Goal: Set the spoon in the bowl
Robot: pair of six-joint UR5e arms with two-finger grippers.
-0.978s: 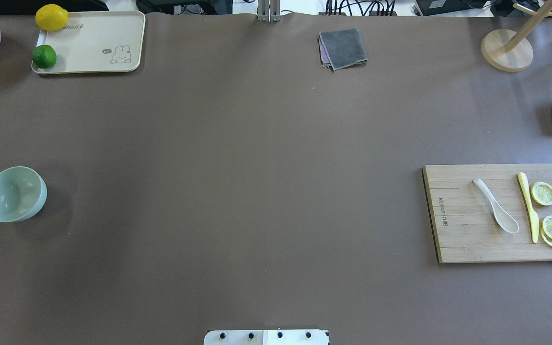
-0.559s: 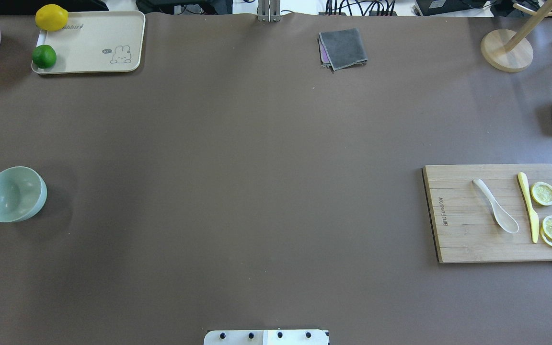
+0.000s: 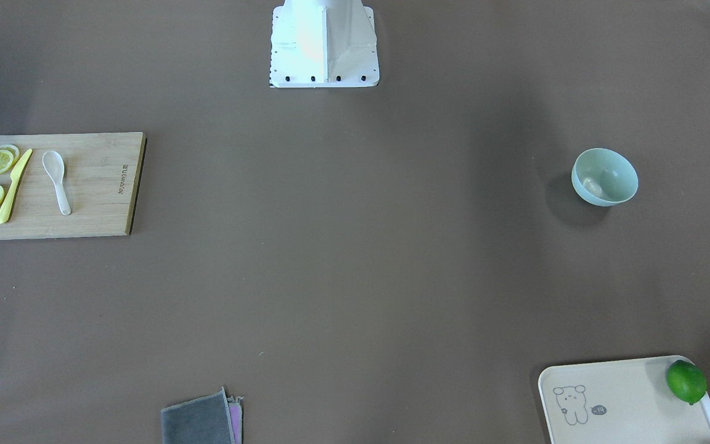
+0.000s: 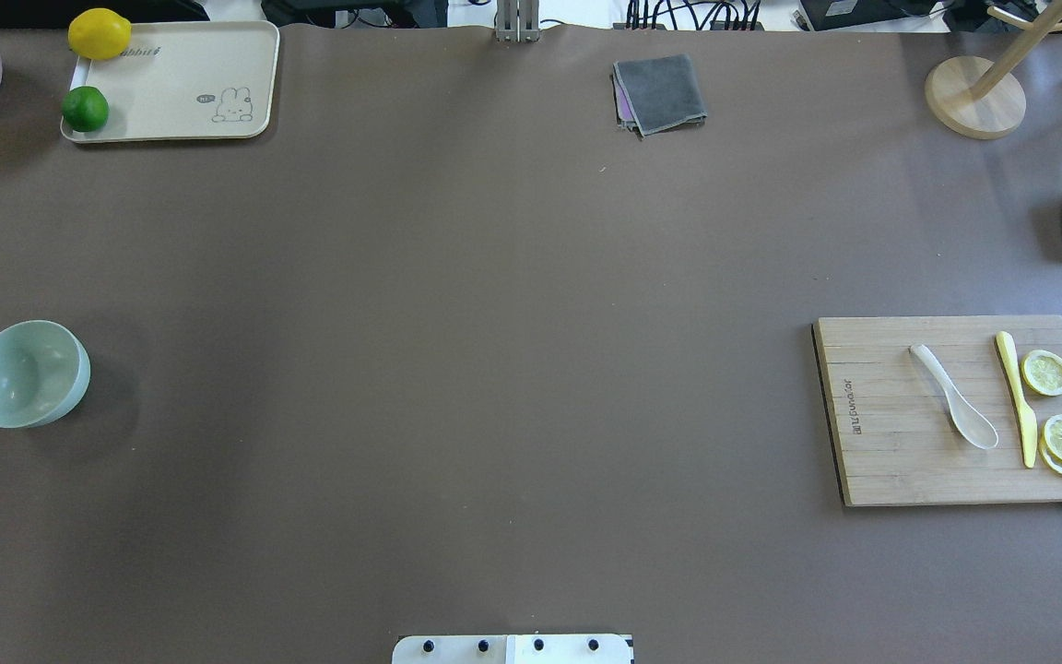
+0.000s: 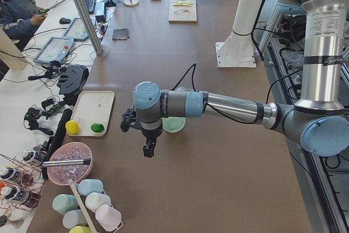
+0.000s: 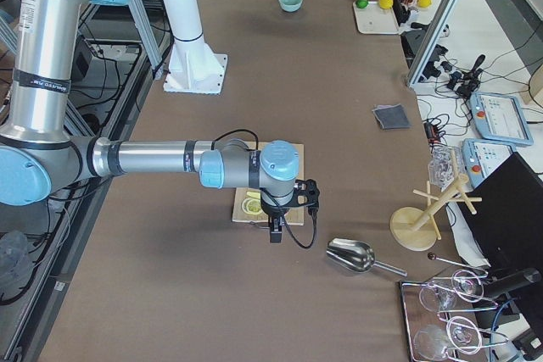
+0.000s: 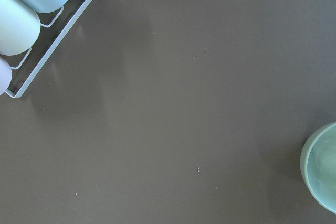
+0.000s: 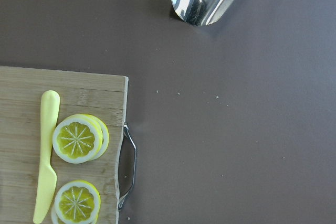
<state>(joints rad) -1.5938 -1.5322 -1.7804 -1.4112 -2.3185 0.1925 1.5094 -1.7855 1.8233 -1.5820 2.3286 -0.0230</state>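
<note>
Spoon on board, not yet gripped; right arm nearer.
Right gripper (image 6: 274,232) hovers at board's (image 4: 900,472) outer edge, jaws unreadable. Spoon (image 4: 955,398) lies inward past knife (image 4: 1018,398), scoop toward robot, handle slanting away. Bowl (image 4: 26,373) well apart, near left gripper (image 5: 148,150), jaws unreadable too.

Your cameras, itemised.
Overhead: behind the base, looking down on the table's middle part.
Front-facing: opposite side, steep, mirrored.
End views: far back, along the table.
Left wrist: close, straight down from the left gripper (image 5: 148,150), bowl (image 7: 323,169) off to its side.
Right wrist: likewise from the right gripper (image 6: 274,233), apparently over the cutting board (image 8: 89,85) handle end; overhead shares both.
</note>
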